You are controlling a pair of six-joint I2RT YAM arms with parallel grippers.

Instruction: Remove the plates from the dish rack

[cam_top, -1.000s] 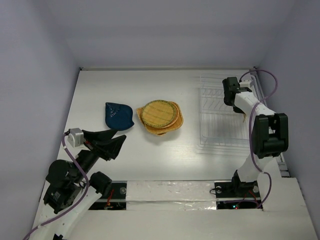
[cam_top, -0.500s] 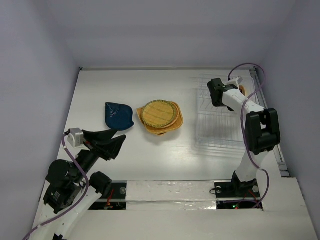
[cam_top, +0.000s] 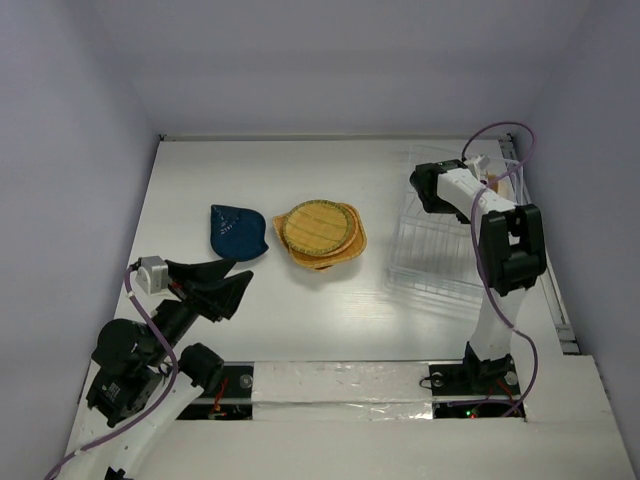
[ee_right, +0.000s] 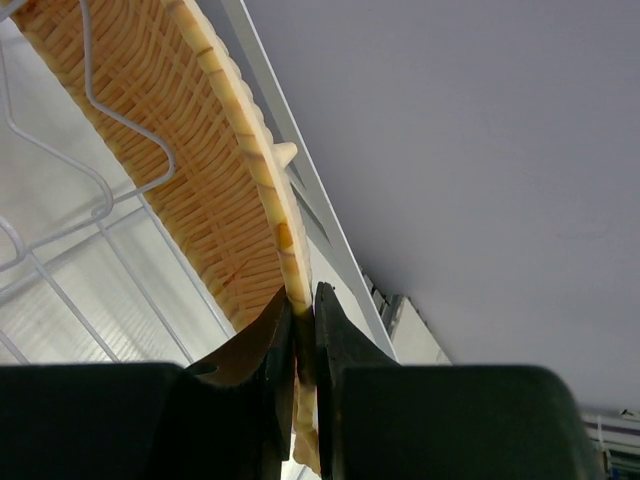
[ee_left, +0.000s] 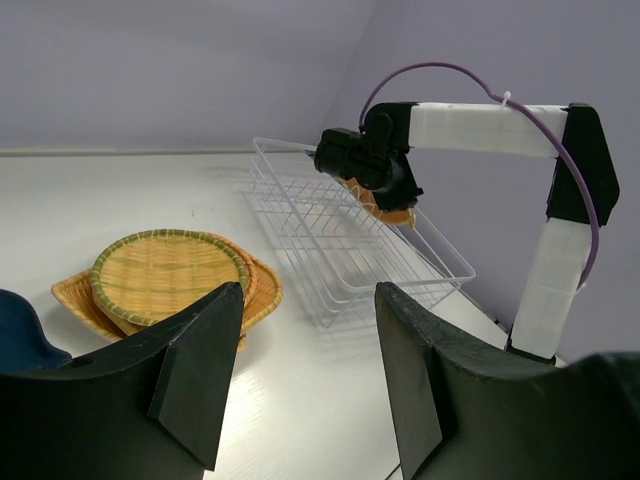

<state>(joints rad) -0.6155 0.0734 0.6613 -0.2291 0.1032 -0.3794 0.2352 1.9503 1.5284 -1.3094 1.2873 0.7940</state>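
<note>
Right claw [ee_right: 300, 303] is clamped on the rim of the orange plate [ee_right: 195, 185] in the dish rack [ee_left: 335, 245], left claw [ee_left: 310, 295] just hanging wide open.

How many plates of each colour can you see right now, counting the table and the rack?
Dark blue plate: 1, on the table.
Orange-yellow plates: 4, three stacked on the table, the fourth plate pinched by the right gripper at the dish rack.
Total: 5 plates.

Lab robot cell: plain lavender walls [cam_top: 70, 150], white table [cam_top: 300, 320], taped edge [cam_top: 340, 382].
</note>
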